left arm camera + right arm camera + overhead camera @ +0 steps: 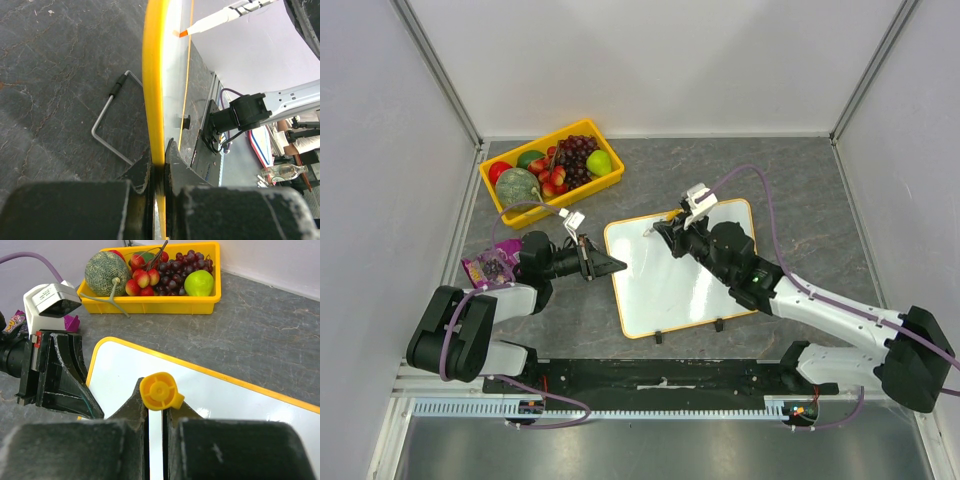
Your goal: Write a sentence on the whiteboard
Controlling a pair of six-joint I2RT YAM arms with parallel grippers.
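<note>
Top external view: my left gripper (612, 266) pinches the edge of the flat white, orange-rimmed whiteboard (690, 285), which extends beyond its fingertips. My right gripper (665, 230) clasps an orange marker (159, 390), tip beneath it at the board's corner.

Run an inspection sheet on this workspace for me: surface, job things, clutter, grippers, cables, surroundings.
Surface: grey stone-look table; no spills seen.
Job's things: whiteboard on the table, no readable writing on it; orange marker with its tip at the board's far end.
Clutter: yellow fruit crate at the far left; purple packet beside the left arm.
Grippers: left gripper shut on the whiteboard's rim; right gripper shut on the marker.
Cables: purple cables loop along both arms.
Surroundings: white walls on three sides.
</note>
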